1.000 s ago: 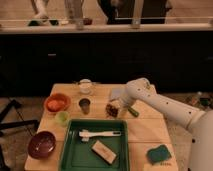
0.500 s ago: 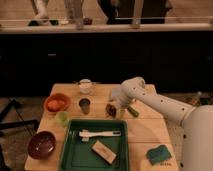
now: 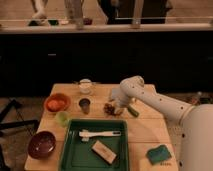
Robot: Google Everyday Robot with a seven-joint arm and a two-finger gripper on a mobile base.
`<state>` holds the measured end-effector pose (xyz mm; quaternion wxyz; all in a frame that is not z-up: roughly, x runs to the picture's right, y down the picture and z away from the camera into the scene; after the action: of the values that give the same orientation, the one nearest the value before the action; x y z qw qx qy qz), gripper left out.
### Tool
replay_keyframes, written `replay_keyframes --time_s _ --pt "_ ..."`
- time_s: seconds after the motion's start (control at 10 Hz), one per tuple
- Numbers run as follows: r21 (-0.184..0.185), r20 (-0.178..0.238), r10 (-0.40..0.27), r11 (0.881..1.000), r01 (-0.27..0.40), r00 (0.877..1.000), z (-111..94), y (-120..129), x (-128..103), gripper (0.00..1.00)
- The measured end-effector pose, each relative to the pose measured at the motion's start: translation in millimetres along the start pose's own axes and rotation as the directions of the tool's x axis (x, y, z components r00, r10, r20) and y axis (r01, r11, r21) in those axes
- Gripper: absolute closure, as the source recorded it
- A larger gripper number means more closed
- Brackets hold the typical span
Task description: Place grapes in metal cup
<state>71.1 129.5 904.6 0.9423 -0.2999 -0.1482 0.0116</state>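
The grapes, a small dark reddish bunch, lie on the wooden table right of the metal cup. The metal cup is small, dark grey and stands upright between the orange bowl and the grapes. My gripper hangs from the white arm just above and right of the grapes, close to them. A green cucumber-like vegetable lies just right of the gripper, partly behind the arm.
A whitish mug stands at the back. An orange bowl, a light green cup and a dark red bowl sit on the left. A green tray holds a white utensil and a tan block. A green sponge lies front right.
The arm has barely moved, and the gripper is closing, still close to the grapes. The grapes have shifted slightly; the cup has not moved.
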Motion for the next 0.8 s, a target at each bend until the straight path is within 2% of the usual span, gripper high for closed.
replay_keyframes --time_s 0.1,0.2,0.8 --pt "0.006 -0.003 -0.004 1.0 0.004 1.0 -1.1 0.6 -0.9 0.91" --pt "0.011 -0.007 0.0 1.0 0.0 1.0 -1.8 1.4 -1.1 0.98" --pt "0.016 -0.016 0.006 1.0 -0.006 1.0 -3.1 2.3 -1.8 1.0"
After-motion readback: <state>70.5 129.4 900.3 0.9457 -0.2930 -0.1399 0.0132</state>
